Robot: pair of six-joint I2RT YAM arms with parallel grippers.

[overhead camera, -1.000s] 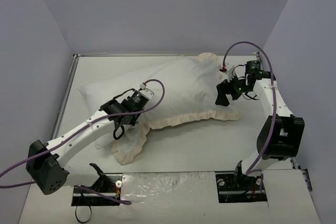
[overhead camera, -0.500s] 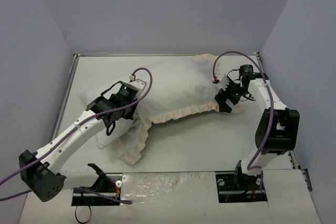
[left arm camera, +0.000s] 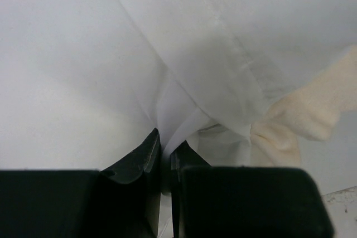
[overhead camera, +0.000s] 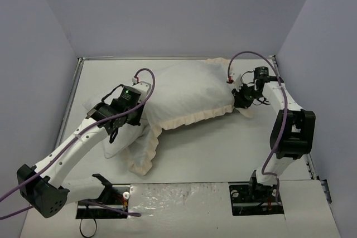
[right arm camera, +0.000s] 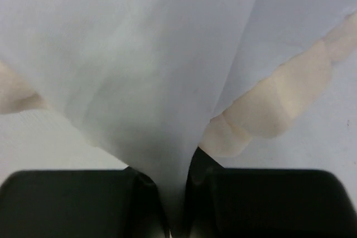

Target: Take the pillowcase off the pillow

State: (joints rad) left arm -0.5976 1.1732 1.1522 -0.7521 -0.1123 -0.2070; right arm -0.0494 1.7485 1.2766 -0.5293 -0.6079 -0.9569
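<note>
Top external view: with the pillow (overhead camera: 96, 104) pinched in the clenched left claw (left arm camera: 165, 157), the pillowcase (overhead camera: 189, 90) should be drawn steadily toward frame right by the clenched right claw (right arm camera: 178, 193).

The top view is bright and sharp, with soft, even light. The tabletop (overhead camera: 212, 149) shows only faint shadows. Both wrist views are blurry up close, and dark at 6 o'clock.

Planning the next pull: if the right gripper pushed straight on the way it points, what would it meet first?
The pillowcase: the right gripper is shut on its white fabric, which fills the view ahead. What lies behind the fabric is hidden.
</note>
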